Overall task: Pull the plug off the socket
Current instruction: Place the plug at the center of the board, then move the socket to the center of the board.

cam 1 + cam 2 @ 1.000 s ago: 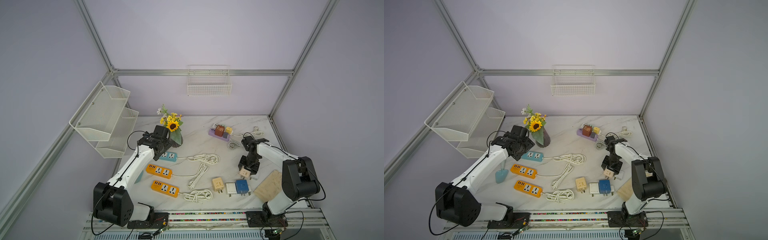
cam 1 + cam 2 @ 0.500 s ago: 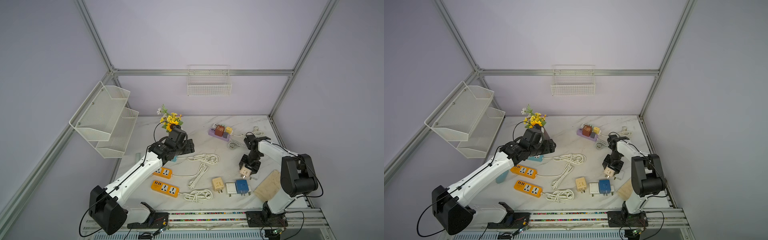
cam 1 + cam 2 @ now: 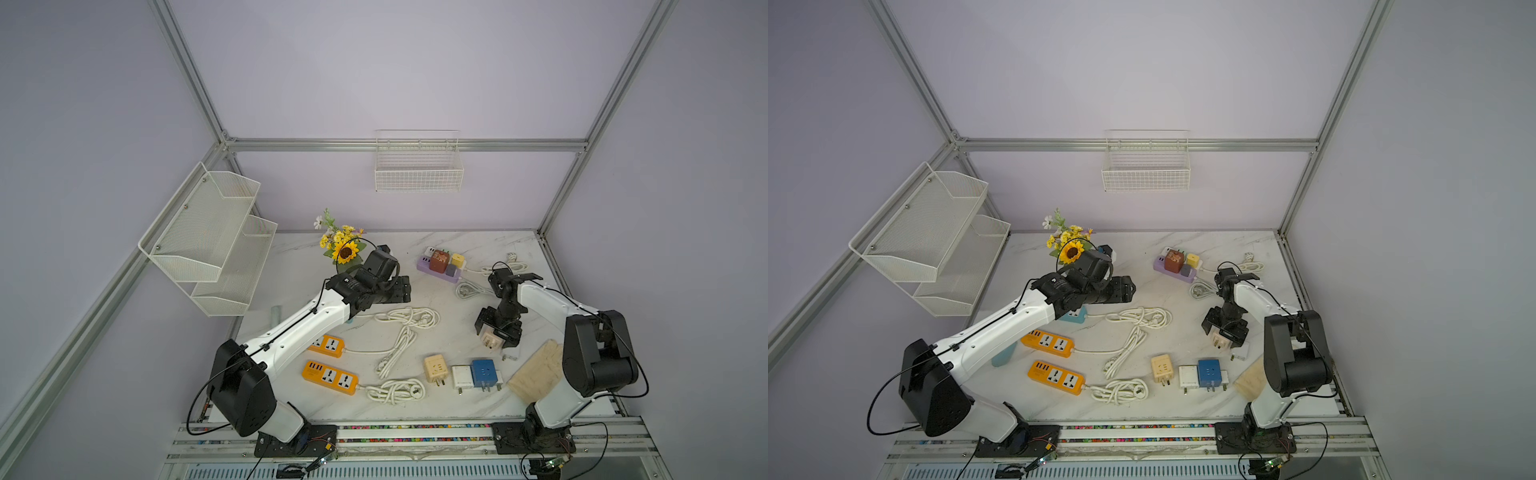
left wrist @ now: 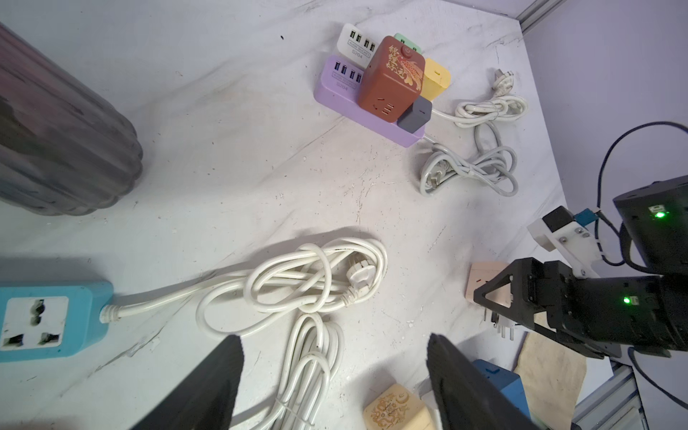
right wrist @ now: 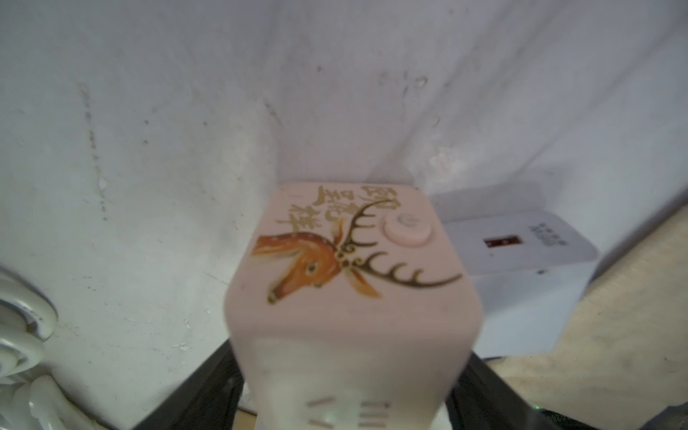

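Marble tabletop [image 3: 478, 241], both arms reaching in.
Right gripper [image 3: 495, 337] straddles the pink deer plug [image 5: 350, 268], prongs bare, well apart from the purple strip [image 4: 372, 124]; I can't tell if it's clamped. Left gripper [image 4: 335, 346] gapes wide, empty, near a white cord [image 4: 298, 277].

This is a robot lab's test cell: plain lilac walls [image 3: 395, 62] boxed in by an aluminium frame [image 3: 332, 144], and two robot arms [image 3: 299, 332] bolted to a rail [image 3: 415, 437] along the marble-look table [image 3: 490, 245]. Beyond the left gripper [image 3: 405, 291] a wire basket [image 3: 417, 176] hangs from the frame, and power strips [image 4: 333, 91] lie spread around it.
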You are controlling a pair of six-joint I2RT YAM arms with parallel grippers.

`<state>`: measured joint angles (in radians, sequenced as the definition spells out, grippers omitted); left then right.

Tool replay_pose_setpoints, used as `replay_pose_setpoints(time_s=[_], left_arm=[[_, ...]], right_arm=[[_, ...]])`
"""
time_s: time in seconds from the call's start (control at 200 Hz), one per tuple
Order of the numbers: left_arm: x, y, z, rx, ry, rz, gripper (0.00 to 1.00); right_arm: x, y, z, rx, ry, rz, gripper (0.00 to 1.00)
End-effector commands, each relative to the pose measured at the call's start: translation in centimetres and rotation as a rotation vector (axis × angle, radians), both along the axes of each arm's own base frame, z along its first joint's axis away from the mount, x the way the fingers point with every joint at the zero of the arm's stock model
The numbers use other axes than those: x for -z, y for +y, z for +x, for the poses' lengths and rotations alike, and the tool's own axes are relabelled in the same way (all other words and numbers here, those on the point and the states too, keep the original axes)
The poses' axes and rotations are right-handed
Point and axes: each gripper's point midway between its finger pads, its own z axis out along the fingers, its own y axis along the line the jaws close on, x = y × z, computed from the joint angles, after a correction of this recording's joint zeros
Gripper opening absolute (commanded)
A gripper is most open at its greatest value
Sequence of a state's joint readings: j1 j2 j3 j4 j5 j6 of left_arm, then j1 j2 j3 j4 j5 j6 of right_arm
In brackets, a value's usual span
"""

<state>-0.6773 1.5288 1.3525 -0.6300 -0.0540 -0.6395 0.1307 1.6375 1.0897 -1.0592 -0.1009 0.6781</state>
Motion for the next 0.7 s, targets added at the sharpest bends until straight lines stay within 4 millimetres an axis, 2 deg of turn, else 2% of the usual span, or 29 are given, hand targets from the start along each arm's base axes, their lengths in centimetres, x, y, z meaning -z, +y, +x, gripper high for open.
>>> replay_pose_setpoints(time_s=[0.0, 0.065, 0.16, 0.235, 0.34, 0.43, 0.485, 0.555, 0.63, 0.695], left_arm=[[-2.3, -2.0, 0.9, 0.05, -0.069, -0.03, 0.81], [-2.4, -2.6, 1.4, 0.042, -0.067, -0.039, 0.81], [-2.5, -3.4, 2.6, 0.015, -0.053, -0.048, 0.82], [-2.2, -4.1, 3.7, -0.02, -0.019, -0.052, 0.82], [-0.9, -4.9, 5.2, -0.103, 0.06, -0.045, 0.82], [-0.1, -5.6, 6.4, -0.172, 0.109, -0.06, 0.82], [0.4, -5.9, 7.2, -0.21, 0.136, -0.066, 0.82], [1.1, -5.9, 8.3, -0.275, 0.18, -0.074, 0.82], [1.9, -6.0, 9.4, -0.329, 0.216, -0.089, 0.82], [2.4, -6.4, 10.3, -0.36, 0.245, -0.113, 0.82]], right_arm=[[-3.7, -1.2, 1.5, 0.006, -0.118, -0.062, 0.86], [-6.1, -1.9, 2.7, -0.008, -0.206, -0.099, 0.86], [-10.4, -1.9, 5.9, -0.094, -0.422, -0.116, 0.86], [-13.6, -1.2, 9.5, -0.217, -0.624, -0.117, 0.82], [-16.2, -0.2, 14.3, -0.369, -0.832, -0.155, 0.77], [-16.6, 1.4, 17.8, -0.51, -0.954, -0.153, 0.72], [-15.8, 2.7, 19.4, -0.604, -0.975, -0.13, 0.66], [-14.4, 3.7, 21.3, -0.639, -0.971, -0.087, 0.63], [-14.0, 6.0, 22.2, -0.71, -1.029, 0.015, 0.63], [-13.9, 7.1, 22.6, -0.774, -1.097, 0.016, 0.64]])
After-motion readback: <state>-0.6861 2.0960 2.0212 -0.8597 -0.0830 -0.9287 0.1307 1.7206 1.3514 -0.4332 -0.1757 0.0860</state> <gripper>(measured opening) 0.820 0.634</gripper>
